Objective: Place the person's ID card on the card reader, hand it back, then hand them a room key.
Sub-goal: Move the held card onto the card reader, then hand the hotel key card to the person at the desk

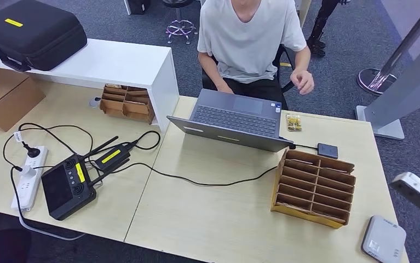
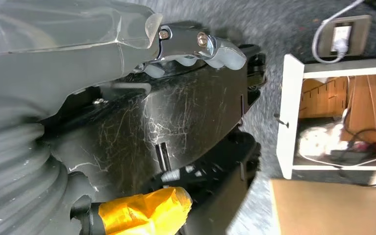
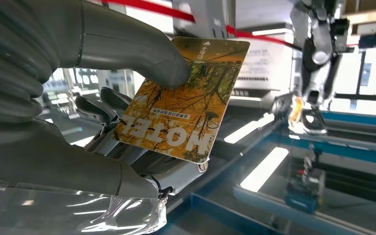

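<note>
A light wooden table (image 1: 235, 219) carries an open laptop (image 1: 235, 119), a cardboard slotted organiser (image 1: 312, 187) and a grey card reader (image 1: 383, 240) near its right corner. A small packet (image 1: 293, 122), possibly snacks, lies beside the laptop. On the left sit a black controller (image 1: 68, 186) and a white power strip (image 1: 28, 176).

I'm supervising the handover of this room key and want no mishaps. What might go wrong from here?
The right hand pinches the hotel card only near one corner under the thumb, so it might slip or twist. The person's hand is raised beside the laptop but not yet at the card, so releasing early could drop it.
</note>
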`<state>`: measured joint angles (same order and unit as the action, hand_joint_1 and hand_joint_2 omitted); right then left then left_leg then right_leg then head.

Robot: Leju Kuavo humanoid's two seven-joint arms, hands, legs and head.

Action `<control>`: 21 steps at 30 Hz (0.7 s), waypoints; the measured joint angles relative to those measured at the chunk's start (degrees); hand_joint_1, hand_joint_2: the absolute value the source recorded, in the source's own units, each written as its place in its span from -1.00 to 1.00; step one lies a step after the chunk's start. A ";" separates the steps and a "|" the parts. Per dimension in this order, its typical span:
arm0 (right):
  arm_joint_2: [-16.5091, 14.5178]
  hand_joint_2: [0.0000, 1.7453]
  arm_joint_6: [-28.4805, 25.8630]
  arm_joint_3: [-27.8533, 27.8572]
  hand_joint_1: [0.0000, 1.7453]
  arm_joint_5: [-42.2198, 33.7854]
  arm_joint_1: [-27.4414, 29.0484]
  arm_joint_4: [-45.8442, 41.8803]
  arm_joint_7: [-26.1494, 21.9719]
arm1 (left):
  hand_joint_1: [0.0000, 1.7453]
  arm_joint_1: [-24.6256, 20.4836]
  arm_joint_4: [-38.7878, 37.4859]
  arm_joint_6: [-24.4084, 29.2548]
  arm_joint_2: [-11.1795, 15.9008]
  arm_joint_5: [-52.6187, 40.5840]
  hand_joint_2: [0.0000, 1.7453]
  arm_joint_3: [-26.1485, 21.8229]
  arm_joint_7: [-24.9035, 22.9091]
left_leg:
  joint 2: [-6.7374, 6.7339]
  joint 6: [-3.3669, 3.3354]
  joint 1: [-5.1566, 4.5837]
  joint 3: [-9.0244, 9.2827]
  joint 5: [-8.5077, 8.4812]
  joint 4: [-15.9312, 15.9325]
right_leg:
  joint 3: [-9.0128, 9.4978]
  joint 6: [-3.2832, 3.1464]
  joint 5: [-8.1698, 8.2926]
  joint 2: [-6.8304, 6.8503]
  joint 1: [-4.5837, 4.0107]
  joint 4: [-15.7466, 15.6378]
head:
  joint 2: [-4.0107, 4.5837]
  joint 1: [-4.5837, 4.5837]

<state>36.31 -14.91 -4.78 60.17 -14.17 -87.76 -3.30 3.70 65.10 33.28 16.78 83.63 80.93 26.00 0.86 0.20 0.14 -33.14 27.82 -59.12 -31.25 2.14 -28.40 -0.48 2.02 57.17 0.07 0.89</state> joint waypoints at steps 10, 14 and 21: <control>-13.04 1.00 -0.81 -25.09 1.00 5.74 -28.53 18.38 7.00 | -1.00 -1.20 0.00 -0.67 0.20 -6.00 1.00 1.56 -3.33 | 0.27 0.17 0.04 -0.11 -0.24 0.00 | -0.26 -0.16 0.09 0.27 -0.04 0.25 | 0.00 0.02; -15.85 1.00 -1.40 -28.79 1.00 5.64 -32.36 22.29 7.27 | -1.00 -1.19 -0.02 -0.82 0.21 -5.98 1.00 1.56 -3.34 | 0.60 0.21 0.05 -0.27 -0.27 0.00 | -0.27 -0.16 0.06 0.58 -0.04 0.25 | 0.00 0.01; -17.97 1.00 -1.56 -31.24 1.00 5.64 -34.66 25.30 7.35 | -1.00 -1.18 -0.06 -1.36 0.28 -6.03 1.00 1.58 -3.34 | 0.65 0.21 0.03 -0.37 -0.27 0.00 | -0.30 -0.16 0.05 0.61 -0.02 0.21 | 0.00 0.00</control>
<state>18.34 -16.47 -36.02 65.81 -48.83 -62.47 4.05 2.52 65.04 31.92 17.05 77.60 82.51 22.67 1.50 0.41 0.16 -33.51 27.55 -59.12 -31.54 1.98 -28.34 0.14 2.00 57.39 0.07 0.89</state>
